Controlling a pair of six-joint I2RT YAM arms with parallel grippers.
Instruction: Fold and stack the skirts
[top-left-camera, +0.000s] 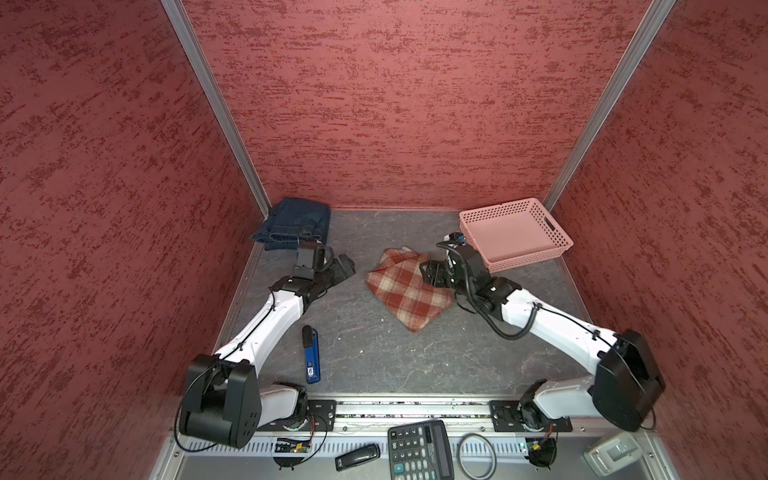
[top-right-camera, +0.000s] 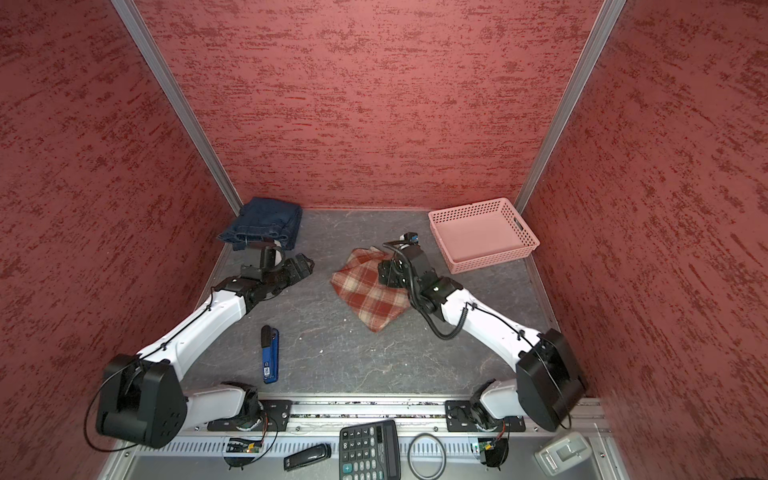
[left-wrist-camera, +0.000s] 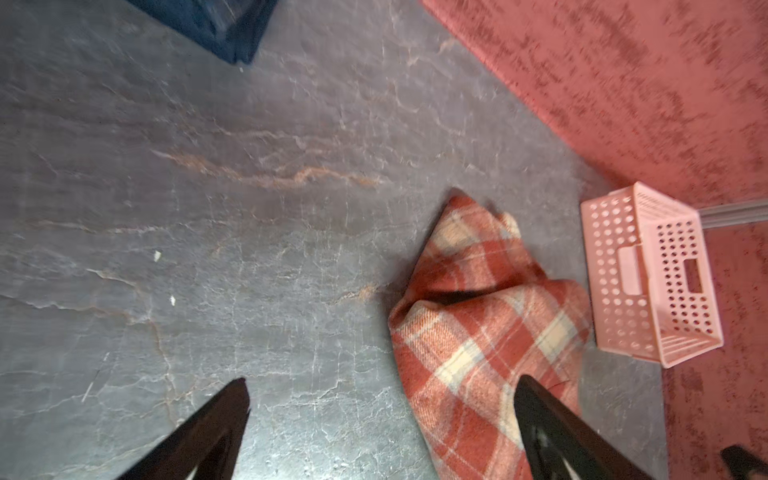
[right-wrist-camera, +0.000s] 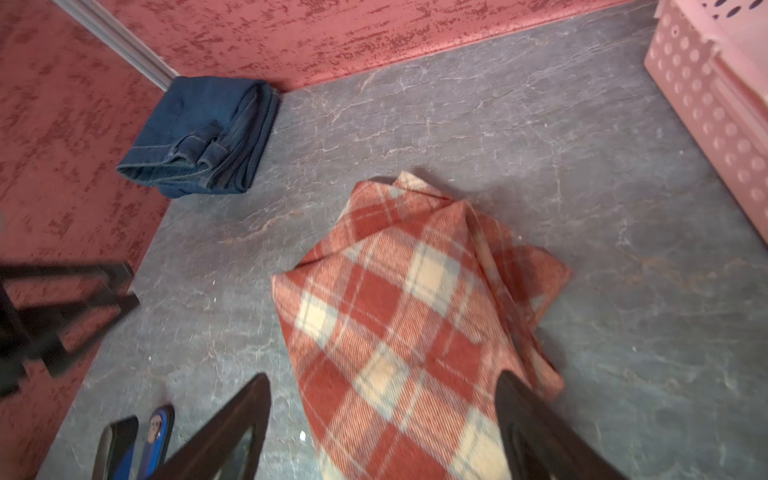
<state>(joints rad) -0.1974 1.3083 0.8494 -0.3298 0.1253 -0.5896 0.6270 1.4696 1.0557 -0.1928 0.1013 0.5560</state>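
A rust-red and cream plaid skirt (top-left-camera: 409, 286) (top-right-camera: 370, 291) lies folded on the grey table near the middle. Dark blue denim skirts (top-left-camera: 295, 224) (top-right-camera: 266, 222) (right-wrist-camera: 203, 137) sit folded in a pile in the far left corner; how many are in the pile I cannot tell. My right gripper (top-left-camera: 428, 272) (right-wrist-camera: 383, 378) hangs open over the plaid skirt's right part, and the cloth (right-wrist-camera: 415, 311) lies flat below its spread fingers, not pinched. My left gripper (top-left-camera: 345, 266) (left-wrist-camera: 382, 382) is open above bare table, left of the plaid skirt (left-wrist-camera: 478, 332) and near the denim pile.
A pink perforated basket (top-left-camera: 515, 232) (top-right-camera: 482, 232) (left-wrist-camera: 648, 278) stands empty at the far right, close behind my right wrist. A blue and black object (top-left-camera: 311, 353) (top-right-camera: 270, 353) lies at the front left. A calculator (top-left-camera: 419, 451) rests on the front ledge. Red walls enclose three sides.
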